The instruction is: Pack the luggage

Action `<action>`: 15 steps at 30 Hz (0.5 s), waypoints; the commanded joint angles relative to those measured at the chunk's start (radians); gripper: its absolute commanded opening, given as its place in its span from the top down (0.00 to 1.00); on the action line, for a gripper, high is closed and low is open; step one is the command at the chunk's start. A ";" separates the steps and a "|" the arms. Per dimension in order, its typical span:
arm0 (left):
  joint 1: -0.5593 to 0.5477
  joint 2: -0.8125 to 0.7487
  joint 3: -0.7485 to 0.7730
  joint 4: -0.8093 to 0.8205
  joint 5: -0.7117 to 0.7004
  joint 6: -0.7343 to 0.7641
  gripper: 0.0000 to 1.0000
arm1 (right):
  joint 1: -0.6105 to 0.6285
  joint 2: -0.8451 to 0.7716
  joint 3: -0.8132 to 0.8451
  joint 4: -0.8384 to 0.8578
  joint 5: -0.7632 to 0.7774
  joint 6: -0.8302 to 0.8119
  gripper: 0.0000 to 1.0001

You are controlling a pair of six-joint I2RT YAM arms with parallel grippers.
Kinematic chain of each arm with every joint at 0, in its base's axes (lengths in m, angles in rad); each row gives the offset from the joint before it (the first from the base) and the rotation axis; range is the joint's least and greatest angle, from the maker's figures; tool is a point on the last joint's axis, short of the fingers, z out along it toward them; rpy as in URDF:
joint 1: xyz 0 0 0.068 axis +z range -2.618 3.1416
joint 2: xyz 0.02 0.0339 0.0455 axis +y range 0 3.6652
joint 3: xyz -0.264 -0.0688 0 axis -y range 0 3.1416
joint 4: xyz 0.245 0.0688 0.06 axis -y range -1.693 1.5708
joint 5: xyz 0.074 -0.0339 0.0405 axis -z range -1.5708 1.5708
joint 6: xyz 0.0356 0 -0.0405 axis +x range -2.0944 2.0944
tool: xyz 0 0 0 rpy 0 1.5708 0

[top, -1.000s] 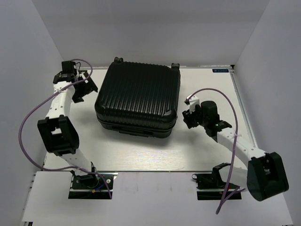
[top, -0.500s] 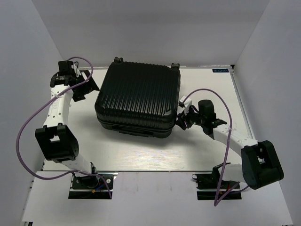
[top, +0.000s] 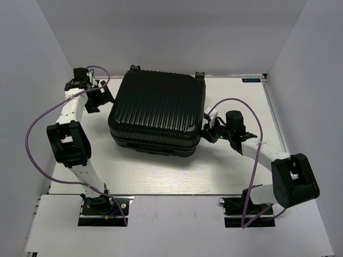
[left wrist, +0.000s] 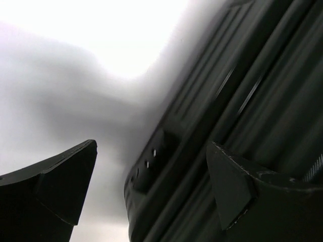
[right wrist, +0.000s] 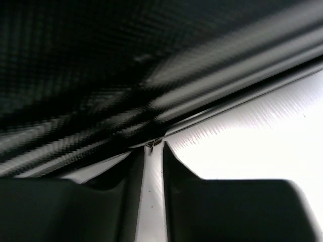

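The luggage (top: pixel 158 110) lies flat and closed in the middle of the white table (top: pixel 161 174), ribbed shell up, wheels at the far edge. My left gripper (top: pixel 99 97) hovers beside its left side. In the left wrist view it (left wrist: pixel 151 186) stands wide open, and the luggage fills only the right part of the view, with white table at the left. My right gripper (top: pixel 208 132) presses against the near right corner. In the right wrist view its jaws (right wrist: pixel 154 148) are drawn close together, with a small metal zipper pull (right wrist: pixel 154 143) at their tips, under the shell (right wrist: pixel 126 65).
White walls enclose the table on the left, back and right. Purple cables loop off both arms (top: pixel 37 128) (top: pixel 257 160). A small blue label (top: pixel 252 80) sits at the far right table edge. The arm bases (top: pixel 102 206) (top: pixel 249 206) stand at the near edge.
My right gripper moved left to the luggage's near right corner and its jaws narrowed. The left arm swung a little closer to the luggage's left side, still open.
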 commanded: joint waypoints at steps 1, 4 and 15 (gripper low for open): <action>-0.033 0.062 0.068 0.028 0.033 0.041 0.00 | 0.007 0.009 0.054 0.073 -0.059 -0.025 0.81; -0.067 0.125 0.088 0.048 0.022 0.061 0.00 | 0.002 0.000 0.053 0.079 -0.045 -0.036 0.94; -0.113 0.251 0.128 0.189 0.115 0.053 0.00 | 0.004 -0.016 0.031 0.168 0.226 0.128 1.00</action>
